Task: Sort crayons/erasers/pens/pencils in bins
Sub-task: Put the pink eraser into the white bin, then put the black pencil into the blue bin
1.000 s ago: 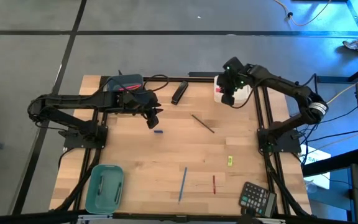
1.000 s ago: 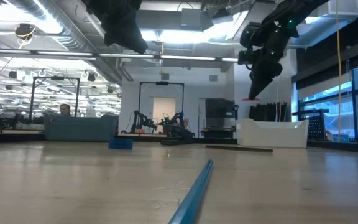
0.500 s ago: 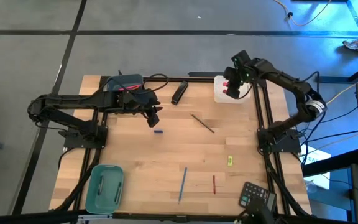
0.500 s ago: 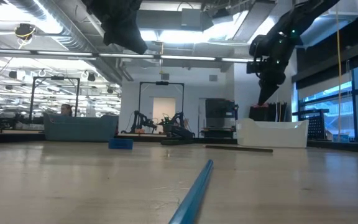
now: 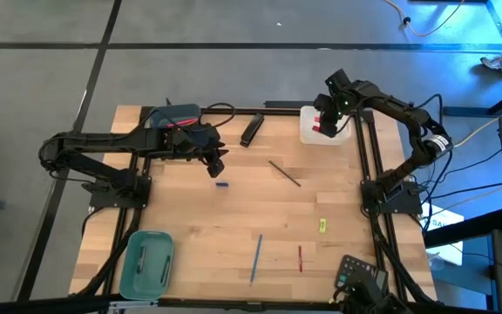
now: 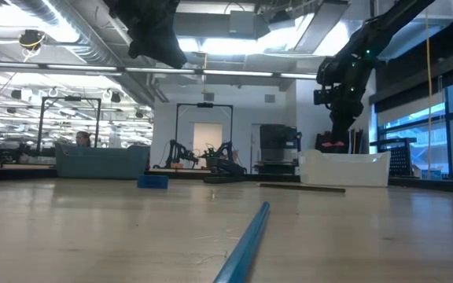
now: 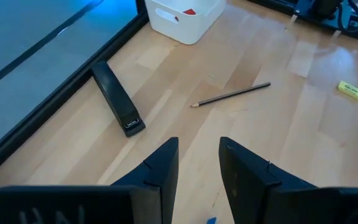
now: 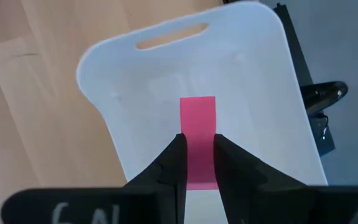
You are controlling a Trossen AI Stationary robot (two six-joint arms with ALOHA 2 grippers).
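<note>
My right gripper (image 5: 325,124) hangs over the white bin (image 5: 314,133) at the table's far right and is shut on a pink eraser (image 8: 197,121). In the low view the eraser (image 6: 333,145) shows just above the bin's rim (image 6: 344,157). My left gripper (image 7: 197,163) hovers open over the table's far left part, nothing between its fingers. On the wood lie a thin dark pencil (image 5: 284,173), a blue pencil (image 5: 256,258), a thin red pen (image 5: 300,258) and a yellow eraser (image 5: 323,226). The teal bin (image 5: 146,262) stands near left, the blue-grey bin (image 5: 174,115) far left. My right gripper pinches the pink eraser between its two fingers, on its two long sides (image 8: 197,144) at the end nearer the wrist. The fingers slant steeply down from above. The eraser's free end juts past the fingertips, and it hangs clear above the white bin's floor (image 8: 135,106).
A black stapler (image 5: 251,129) lies near the far edge, between the blue-grey and white bins. A small blue piece (image 5: 222,183) lies below my left gripper. A black calculator (image 5: 360,277) sits at the near right corner.
My right gripper has carried the pink eraser from the white bin's near left corner toward the table's far right, to over the bin's left part, and has sunk close to the bin's rim. It stays shut on the eraser.
</note>
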